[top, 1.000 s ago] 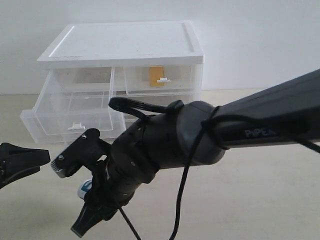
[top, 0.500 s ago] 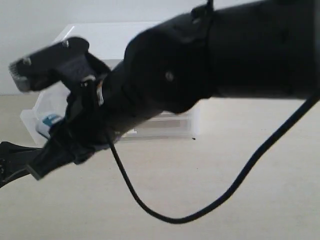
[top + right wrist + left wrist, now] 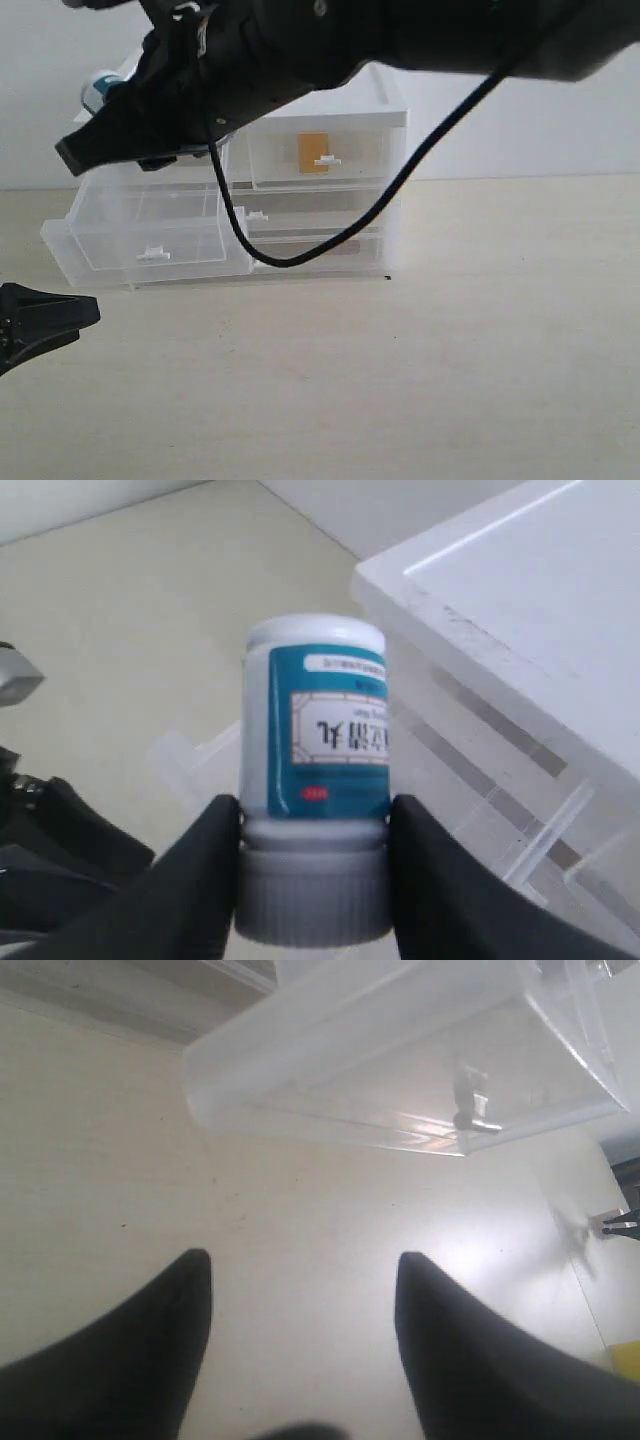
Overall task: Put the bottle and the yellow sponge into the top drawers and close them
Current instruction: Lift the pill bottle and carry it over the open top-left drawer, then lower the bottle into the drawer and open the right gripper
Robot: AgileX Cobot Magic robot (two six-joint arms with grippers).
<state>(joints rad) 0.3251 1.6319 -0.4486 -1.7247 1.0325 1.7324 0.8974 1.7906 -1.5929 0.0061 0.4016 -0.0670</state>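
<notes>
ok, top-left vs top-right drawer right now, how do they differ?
The left top drawer is pulled out and tilts downward; the right top drawer is shut flush. The left top drawer looks empty; the right top drawer holds the yellow sponge. Both are translucent with white clip handles.

A pale beige tabletop (image 3: pixel 450 380) meets a plain white wall (image 3: pixel 520 120). On it stands a storage unit (image 3: pixel 394 170) with a flat white top (image 3: pixel 520 590) and two translucent full-width lower drawers (image 3: pixel 300 214); a tiny dark speck (image 3: pixel 388 277) lies by its front corner
</notes>
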